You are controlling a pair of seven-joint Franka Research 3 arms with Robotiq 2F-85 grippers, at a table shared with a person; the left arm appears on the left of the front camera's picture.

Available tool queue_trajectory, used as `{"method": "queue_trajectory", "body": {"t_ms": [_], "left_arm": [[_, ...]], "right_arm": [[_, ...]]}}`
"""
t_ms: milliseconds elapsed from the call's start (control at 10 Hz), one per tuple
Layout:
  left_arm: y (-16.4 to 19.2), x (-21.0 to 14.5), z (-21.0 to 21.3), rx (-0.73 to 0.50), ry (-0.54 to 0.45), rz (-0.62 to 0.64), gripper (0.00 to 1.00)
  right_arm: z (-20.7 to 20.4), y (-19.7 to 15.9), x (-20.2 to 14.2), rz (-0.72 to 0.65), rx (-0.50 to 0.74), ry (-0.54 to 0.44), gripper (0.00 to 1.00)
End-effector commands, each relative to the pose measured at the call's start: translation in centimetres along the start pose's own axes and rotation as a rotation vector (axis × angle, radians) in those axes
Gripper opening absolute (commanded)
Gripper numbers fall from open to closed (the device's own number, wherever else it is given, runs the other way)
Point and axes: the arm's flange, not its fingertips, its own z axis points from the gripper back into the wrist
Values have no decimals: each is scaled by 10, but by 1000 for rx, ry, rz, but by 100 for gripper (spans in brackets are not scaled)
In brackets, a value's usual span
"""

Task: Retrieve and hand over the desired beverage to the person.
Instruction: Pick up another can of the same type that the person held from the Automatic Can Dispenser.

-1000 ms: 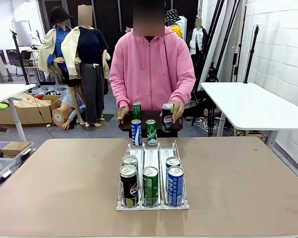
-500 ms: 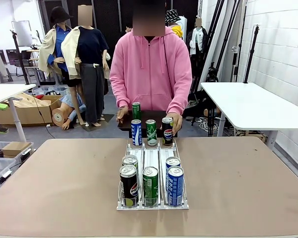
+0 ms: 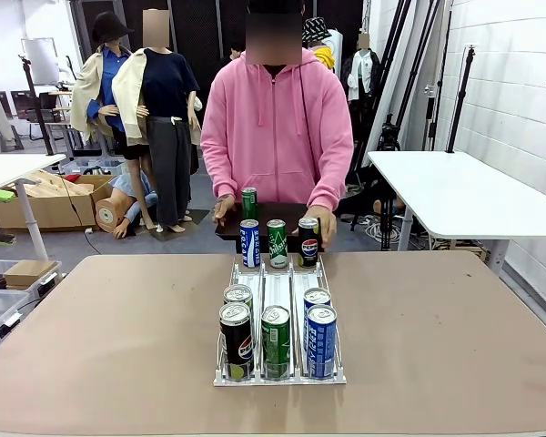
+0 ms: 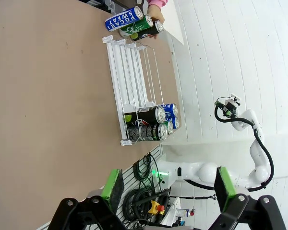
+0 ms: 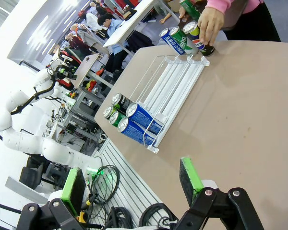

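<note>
While the person [image 3: 278, 127] across the desk [image 3: 118, 328] has a hand [image 3: 320, 223] wrapped around the Pepsi can [image 3: 308, 242] at the far end of the rack [image 3: 279, 282], I'd say we're right at the start. It looks like the drink is being picked out or set in place, and no retrieval has begun.

Both arms hang back on the robot's side. The left end effector [image 4: 169, 189] is spread as wide as it goes with nothing between its pads, and the right end effector [image 5: 132, 187] is the same, wide open and touching nothing.

My guess for the next move is to work out which drink is wanted, then reach to the near-end cans [image 3: 275, 341]. They stand packed tight together, so the fingers will need to straddle just one.
</note>
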Motion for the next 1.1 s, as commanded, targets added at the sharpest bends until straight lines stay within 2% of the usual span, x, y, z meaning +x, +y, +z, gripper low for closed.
{"method": "queue_trajectory", "body": {"t_ms": [0, 1000], "left_arm": [[-1, 0, 0, 0, -1, 1, 100], [0, 0, 0, 0, 0, 0, 100]], "right_arm": [[0, 0, 1, 10, 11, -7, 100], [0, 0, 1, 10, 11, -7, 100]]}}
